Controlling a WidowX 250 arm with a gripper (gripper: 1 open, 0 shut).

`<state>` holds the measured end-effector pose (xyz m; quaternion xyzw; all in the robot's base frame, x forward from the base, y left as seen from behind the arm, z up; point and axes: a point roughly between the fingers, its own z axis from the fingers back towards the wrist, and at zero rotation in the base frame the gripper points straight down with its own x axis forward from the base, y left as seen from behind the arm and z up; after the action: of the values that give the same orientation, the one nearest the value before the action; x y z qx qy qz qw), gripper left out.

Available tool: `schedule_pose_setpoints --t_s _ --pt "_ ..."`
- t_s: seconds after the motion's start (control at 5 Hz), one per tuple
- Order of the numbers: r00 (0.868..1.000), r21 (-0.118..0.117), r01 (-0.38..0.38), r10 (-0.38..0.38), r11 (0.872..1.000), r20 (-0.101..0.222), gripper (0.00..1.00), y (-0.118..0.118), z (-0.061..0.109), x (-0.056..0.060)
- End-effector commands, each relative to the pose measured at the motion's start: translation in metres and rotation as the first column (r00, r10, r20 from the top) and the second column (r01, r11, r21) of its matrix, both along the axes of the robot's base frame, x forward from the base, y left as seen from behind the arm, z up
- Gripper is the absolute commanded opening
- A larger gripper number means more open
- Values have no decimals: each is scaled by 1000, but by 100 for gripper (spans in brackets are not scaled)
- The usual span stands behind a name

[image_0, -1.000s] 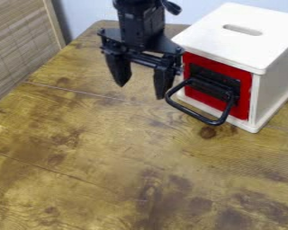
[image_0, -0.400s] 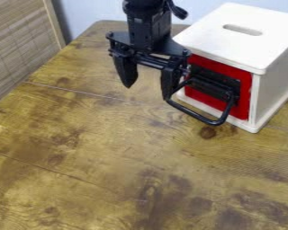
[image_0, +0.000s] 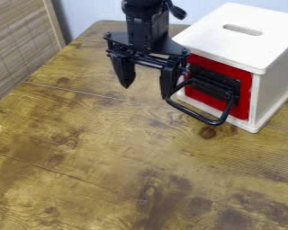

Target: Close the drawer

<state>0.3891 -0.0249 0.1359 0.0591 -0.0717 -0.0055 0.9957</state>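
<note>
One drawer to deal with. Nearest you is the worn brown wooden tabletop [image_0: 98, 171], then the black loop handle [image_0: 204, 103] sticking out from the red-fronted drawer [image_0: 214, 85] in the white cube box [image_0: 248, 49], right of centre. Black gripper [image_0: 148, 81] hangs just left of it, jaws spread, holding nothing. Looks rigid and light; push on the handle or front panel. No readable markings.

Desk [image_0: 98, 171]: worn wood, showing a matt, stained, blotchy grain. White box [image_0: 261, 45]: looking smooth and matt, like painted board or plastic. Drawer [image_0: 204, 85]: red front appearing smooth, carrying a black plate and a black loop handle [image_0: 201, 110] with slight sheen. Hand [image_0: 148, 79]: appearing as matt black plastic.
</note>
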Motion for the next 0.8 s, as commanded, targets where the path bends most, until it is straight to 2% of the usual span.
schedule_pose_setpoints --t_s 0.0,0.2,0.4,0.6 --pt "997 7 5 -6 1000 71 100 -4 26 1" --pt "997 6 26 -27 1000 73 100 1 23 -7" --pt "996 -2 44 -44 999 77 100 -2 26 -9" --pt "997 -10 15 -15 1000 79 100 0 29 -12"
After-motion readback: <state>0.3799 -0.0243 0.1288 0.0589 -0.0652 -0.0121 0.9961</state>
